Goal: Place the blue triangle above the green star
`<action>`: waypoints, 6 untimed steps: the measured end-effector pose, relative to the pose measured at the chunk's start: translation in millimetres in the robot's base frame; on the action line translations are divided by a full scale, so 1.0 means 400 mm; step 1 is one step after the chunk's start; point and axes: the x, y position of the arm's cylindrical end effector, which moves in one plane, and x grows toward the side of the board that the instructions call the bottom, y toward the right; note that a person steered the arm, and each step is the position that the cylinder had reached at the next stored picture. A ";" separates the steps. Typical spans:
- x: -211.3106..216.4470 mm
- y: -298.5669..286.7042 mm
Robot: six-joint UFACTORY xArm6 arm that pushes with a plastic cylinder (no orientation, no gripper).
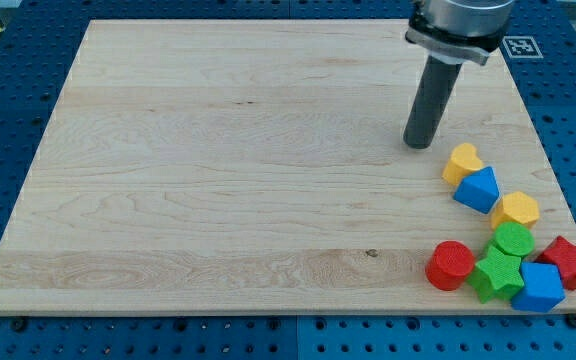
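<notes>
Matt pale wooden board (218,180) (grain showing), dark rod (430,105).

rod comes down from the view's top right, leaning slightly, silver collar up top, dark shaft below, and my tip (420,144) sits planted on the board.

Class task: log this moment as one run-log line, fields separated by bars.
tip: up-left of blue triangle, not touching | green star: bottom-right cluster | triangle: above star, yellow and green blocks between
</notes>
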 end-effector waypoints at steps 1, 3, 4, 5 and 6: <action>-0.066 0.012; -0.090 0.025; -0.080 0.083; -0.048 0.146; 0.007 0.191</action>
